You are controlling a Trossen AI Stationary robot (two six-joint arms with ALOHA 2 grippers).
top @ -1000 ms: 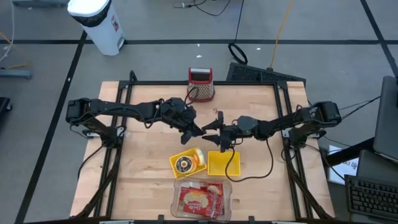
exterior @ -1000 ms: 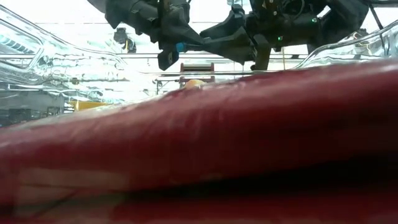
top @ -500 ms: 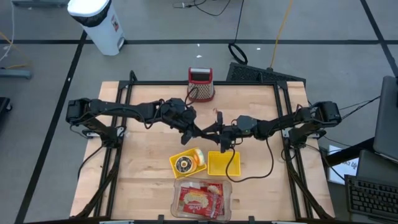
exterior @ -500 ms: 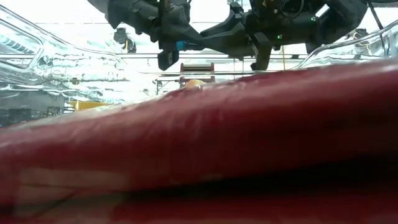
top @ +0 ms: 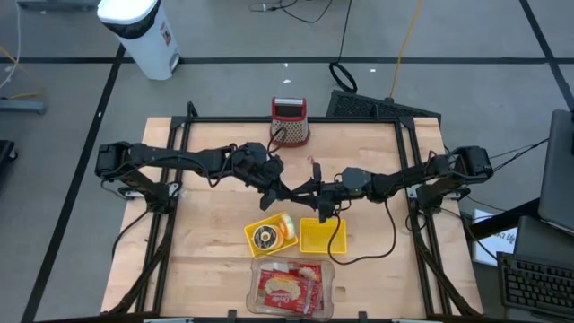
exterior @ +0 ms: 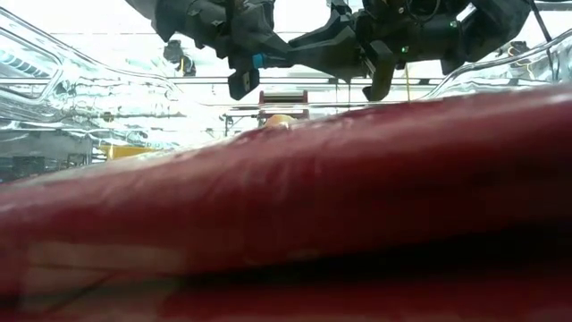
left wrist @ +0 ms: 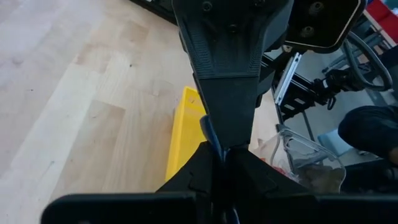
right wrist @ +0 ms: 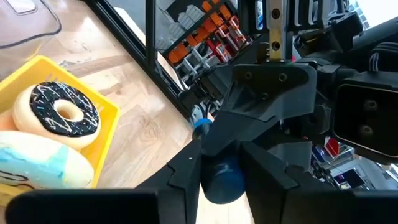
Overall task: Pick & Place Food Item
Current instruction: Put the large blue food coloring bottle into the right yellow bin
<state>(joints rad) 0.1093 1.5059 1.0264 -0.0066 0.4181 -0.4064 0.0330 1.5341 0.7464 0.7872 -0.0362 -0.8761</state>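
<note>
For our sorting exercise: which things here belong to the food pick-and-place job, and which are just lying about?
Job in hand: left gripper, shut on the blue piece; right gripper, still part open around it; doughnut; doughnut tray; empty tray; clear food box.

Lying about: red box; white bin; keyboard.

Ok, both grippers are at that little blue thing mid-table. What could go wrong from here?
1. The left gripper clamps the small blue item and the right gripper is closing on it; once both hold it, pulling apart before one releases could strain or tear it.
2. If the left gripper lets go too soon, it would likely drop onto bare table, short of the yellow trays.
3. A black cable lies across the empty yellow tray and could snag or block a placement there.
</note>
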